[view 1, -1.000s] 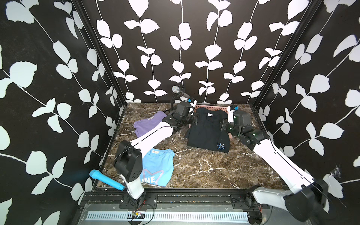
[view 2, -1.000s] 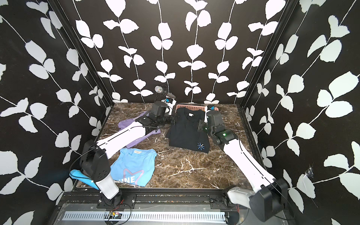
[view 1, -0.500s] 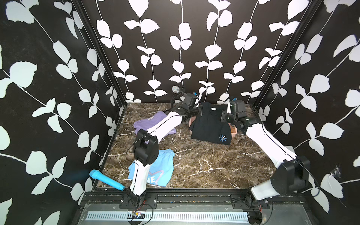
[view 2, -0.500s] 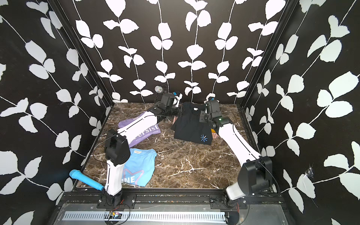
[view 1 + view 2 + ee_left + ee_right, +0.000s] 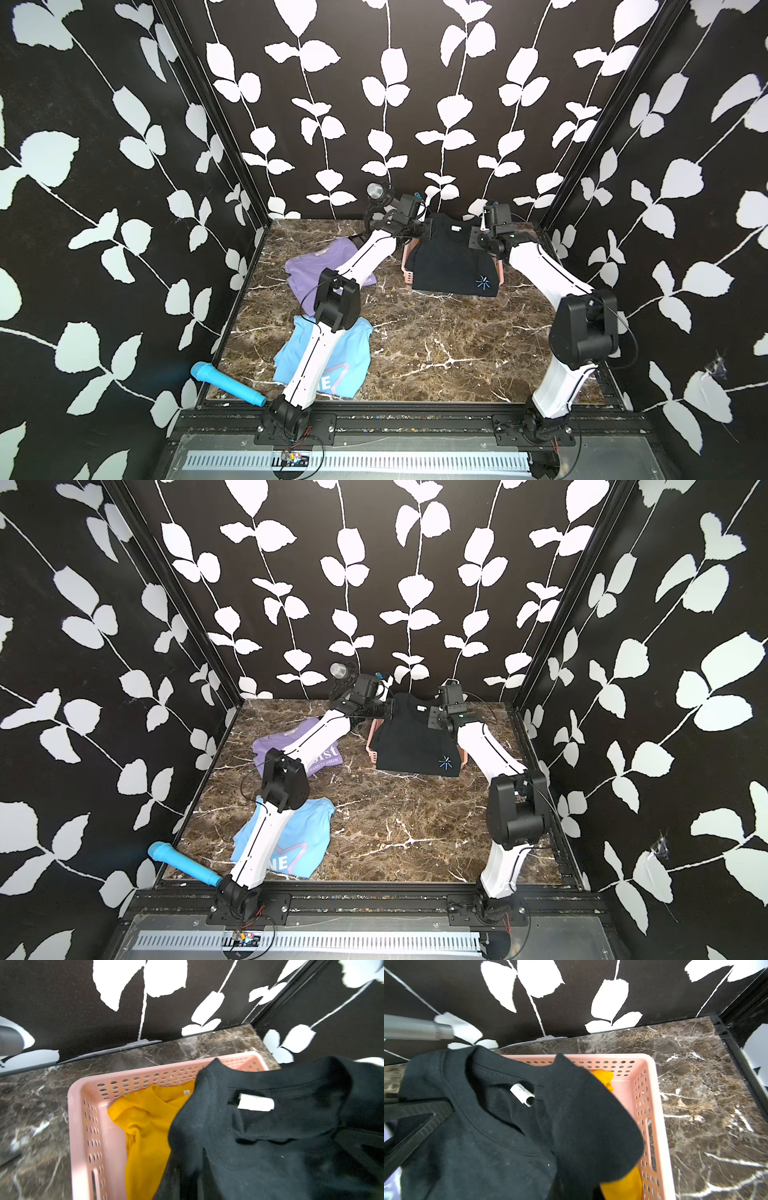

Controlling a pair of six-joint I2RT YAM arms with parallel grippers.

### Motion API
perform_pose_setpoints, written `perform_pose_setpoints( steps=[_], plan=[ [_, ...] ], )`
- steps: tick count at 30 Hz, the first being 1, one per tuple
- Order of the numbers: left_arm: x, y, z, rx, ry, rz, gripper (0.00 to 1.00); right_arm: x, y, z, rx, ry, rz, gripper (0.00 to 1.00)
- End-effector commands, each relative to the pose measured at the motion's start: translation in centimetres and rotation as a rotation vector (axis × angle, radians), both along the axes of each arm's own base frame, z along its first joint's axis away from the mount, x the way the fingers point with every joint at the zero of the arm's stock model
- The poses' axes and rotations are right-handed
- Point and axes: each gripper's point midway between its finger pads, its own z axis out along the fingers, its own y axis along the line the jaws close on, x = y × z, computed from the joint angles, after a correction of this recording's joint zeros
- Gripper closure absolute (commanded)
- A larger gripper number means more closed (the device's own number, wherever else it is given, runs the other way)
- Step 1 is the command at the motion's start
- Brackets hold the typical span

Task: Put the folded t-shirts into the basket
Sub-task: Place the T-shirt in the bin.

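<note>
Both arms have carried the black tee [image 5: 449, 257] toward the back wall. A second ago they held it further forward, only partly over the basket [image 5: 409, 268], and now it hangs over the basket.

On the brown marble table, the left arm [image 5: 365, 257] reaches across two other shirts and the right arm [image 5: 540, 266] runs up the far side. The black tee is held up by its shoulders and spreads across the basket in both top views. It covers nearly all of the basket, leaving only pink slivers showing at either side. Its hem drops past the basket's front wall, but whether it touches the table cannot be told.

The left gripper [image 5: 426, 228] is clamped on one shoulder of the black tee and the right gripper [image 5: 473, 241] is clamped on the other. Both sets of jaws are closed tight on the cloth.

The basket stands at the back of the table, near the wall. The blue tee [image 5: 353, 353] lies near the front rail, partly under the left arm. The purple tee [image 5: 307, 266] lies behind it, well apart from the basket. The yellow tee [image 5: 145, 1126] lies inside the basket – the left wrist view shows it against the perforated wall, with the black tee hanging above it.

A blue tube [image 5: 228, 382] rests at the table's front left corner. A white label [image 5: 255, 1103] sits in the black tee's collar, and a small starburst [image 5: 482, 281] marks its lower corner.
</note>
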Motion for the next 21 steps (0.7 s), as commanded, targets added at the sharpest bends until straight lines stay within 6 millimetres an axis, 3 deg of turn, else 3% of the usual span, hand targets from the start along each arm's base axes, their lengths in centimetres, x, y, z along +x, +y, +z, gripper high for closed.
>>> perform_pose_setpoints(
  steps=[1, 6, 10, 21],
  plan=[
    [1.5, 0.1, 2.0, -0.008, -0.094, -0.004, 1.0, 2.4, -0.2, 1.0, 0.017, -0.067, -0.012, 1.0],
    [2.4, 0.2, 1.0, 0.005, -0.112, -0.002, 1.0, 3.8, -0.8, -1.0, 0.039, -0.024, -0.013, 1.0],
    [1.6, 0.2, 2.0, -0.009, -0.101, -0.018, 1.0, 3.6, -0.4, -0.3, 0.072, -0.026, 0.022, 1.0],
    [-0.7, 1.0, 9.5, -0.06, -0.155, -0.032, 1.0, 1.4, 1.3, 5.9, 0.171, -0.092, 0.112, 1.0]
  ],
)
